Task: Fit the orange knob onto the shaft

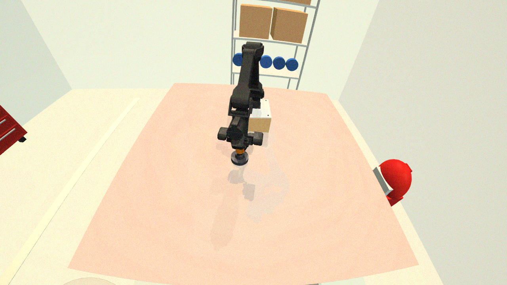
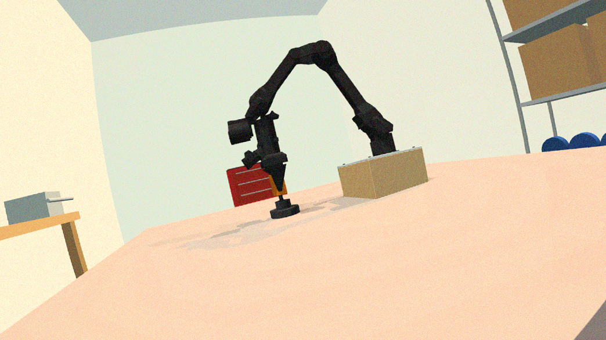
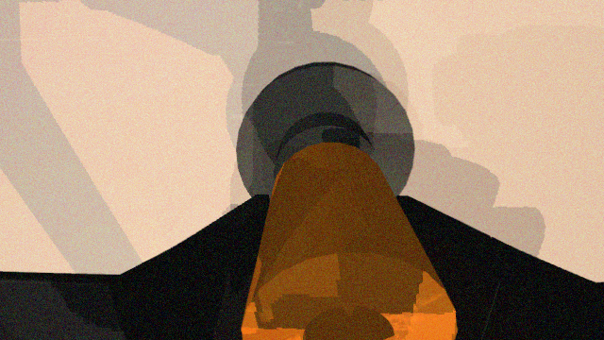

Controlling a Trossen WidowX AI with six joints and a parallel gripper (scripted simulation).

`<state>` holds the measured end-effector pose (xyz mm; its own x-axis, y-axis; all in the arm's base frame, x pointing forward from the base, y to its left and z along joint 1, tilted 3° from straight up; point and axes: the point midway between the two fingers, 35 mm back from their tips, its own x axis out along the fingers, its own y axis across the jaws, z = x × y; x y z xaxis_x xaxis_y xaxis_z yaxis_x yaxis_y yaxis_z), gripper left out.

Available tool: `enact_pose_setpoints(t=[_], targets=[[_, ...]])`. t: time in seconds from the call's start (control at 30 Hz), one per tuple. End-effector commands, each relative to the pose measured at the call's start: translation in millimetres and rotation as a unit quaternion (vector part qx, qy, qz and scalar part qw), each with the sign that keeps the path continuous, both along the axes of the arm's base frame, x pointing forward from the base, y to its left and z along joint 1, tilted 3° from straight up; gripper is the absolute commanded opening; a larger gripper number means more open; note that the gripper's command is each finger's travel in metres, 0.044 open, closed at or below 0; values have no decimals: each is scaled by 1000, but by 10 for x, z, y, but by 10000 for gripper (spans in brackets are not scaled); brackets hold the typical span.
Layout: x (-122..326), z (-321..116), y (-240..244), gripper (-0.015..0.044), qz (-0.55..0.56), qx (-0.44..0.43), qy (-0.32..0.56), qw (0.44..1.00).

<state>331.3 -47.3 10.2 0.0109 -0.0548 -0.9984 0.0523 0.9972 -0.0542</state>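
Observation:
The orange knob stands upright between the fingers of my gripper, which is shut on it. The dark round pedestal is on the table directly below. A short length of the dark shaft shows in the exterior view between the knob's lower end and the pedestal's raised collar, so the knob is not down on the pedestal. The shaft's top and its flat side are hidden. Whether its tip is inside the hole cannot be told.
A tan box with a white top stands on the table by the arm's base. A red rounded object is past the table's right edge in the top view. A red drawer cabinet and shelves are beyond the table.

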Motion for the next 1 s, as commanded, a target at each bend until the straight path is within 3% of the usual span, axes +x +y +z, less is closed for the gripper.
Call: enact_pose_setpoints(t=[0.0, 0.33, 0.57, 0.97], targets=[[22, 0, -10, 0, -2, -3, -3, 1000], [2, 47, -7, 0, -7, -3, -4, 1000], [-26, 51, -8, 0, -107, -1, -9, 994], [-20, 6, -9, 0, -107, -1, -9, 994]])
